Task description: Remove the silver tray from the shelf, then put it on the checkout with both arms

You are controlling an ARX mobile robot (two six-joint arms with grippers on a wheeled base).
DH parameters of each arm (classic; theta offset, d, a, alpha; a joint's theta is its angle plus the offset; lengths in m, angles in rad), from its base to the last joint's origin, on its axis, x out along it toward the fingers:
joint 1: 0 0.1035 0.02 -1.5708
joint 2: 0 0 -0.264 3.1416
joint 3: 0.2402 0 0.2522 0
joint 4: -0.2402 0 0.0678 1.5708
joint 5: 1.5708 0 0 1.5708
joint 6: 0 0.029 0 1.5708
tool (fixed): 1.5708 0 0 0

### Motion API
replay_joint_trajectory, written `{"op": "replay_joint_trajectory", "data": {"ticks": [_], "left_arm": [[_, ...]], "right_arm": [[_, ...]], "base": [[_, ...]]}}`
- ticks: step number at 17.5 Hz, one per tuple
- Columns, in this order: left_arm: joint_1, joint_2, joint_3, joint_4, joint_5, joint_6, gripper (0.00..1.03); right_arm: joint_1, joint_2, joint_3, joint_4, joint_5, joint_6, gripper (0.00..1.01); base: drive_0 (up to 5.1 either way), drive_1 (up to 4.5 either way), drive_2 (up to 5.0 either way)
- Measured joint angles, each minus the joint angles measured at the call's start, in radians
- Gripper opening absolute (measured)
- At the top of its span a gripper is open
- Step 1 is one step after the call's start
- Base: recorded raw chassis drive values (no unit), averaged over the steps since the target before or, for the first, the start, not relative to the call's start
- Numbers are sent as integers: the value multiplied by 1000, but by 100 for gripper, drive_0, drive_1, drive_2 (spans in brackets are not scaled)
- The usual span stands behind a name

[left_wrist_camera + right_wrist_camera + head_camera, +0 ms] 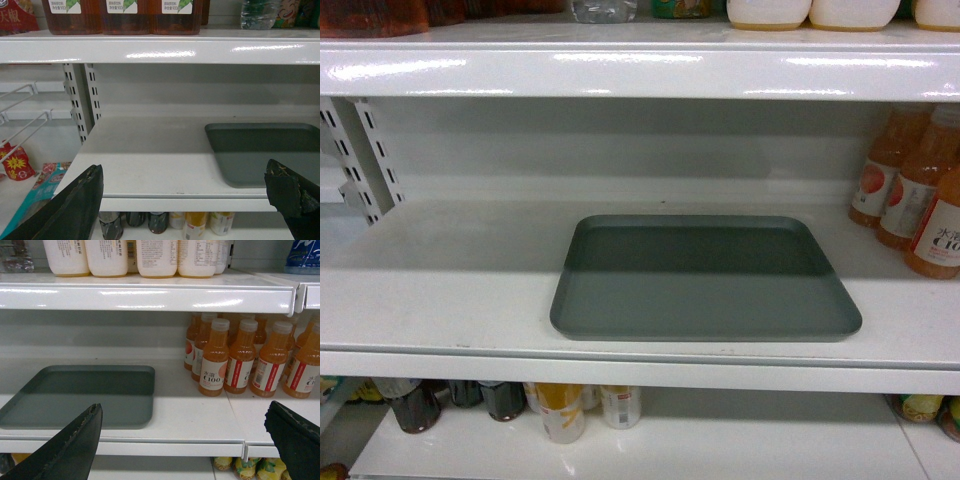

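The tray (705,280) lies flat on the middle shelf (450,290), right of centre, its near edge just behind the shelf's front lip and its rear half under the shadow of the board above. To its right, well apart, orange juice bottles (920,190) stand upright in a cluster at the end of the same board. In the head view no arm shows at all, only the shelving: the upper board carries white jugs (800,12) on the right and dark bottles at the far left, and the lower board (720,440) holds cans (560,410) and dark jars. From the left wrist, the left gripper (192,200) hangs in front of the shelf lip with its two black fingers (75,210) spread wide, nothing between them; the tray sits beyond, toward the right finger, not touched. Slotted uprights (82,100) stand at the left end of the board, with wire hooks (22,120) and red packets (12,162) past them, and amber bottles (125,15) up top. From the right wrist, the right gripper (187,440) is likewise spread wide and holds nothing, its fingers low in front of the lip; the tray lies beyond toward the left finger, the juice bottles toward the right one. White jugs line the board above, and yellow packs (250,467) peek out below the lip.
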Motion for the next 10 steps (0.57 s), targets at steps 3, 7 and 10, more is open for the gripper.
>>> {"op": "replay_joint_trajectory", "data": {"ticks": [3,7,10], "left_arm": [[0,0,0,0,0,0,98],[0,0,0,0,0,0,98],[-206,405,146,-109,-353,-145,98]], "right_arm": [[0,0,0,0,0,0,98],[0,0,0,0,0,0,98],[-141,338,116,-161,-306,-124,98]], "base": [[0,0,0],[0,0,0],[0,0,0]]}}
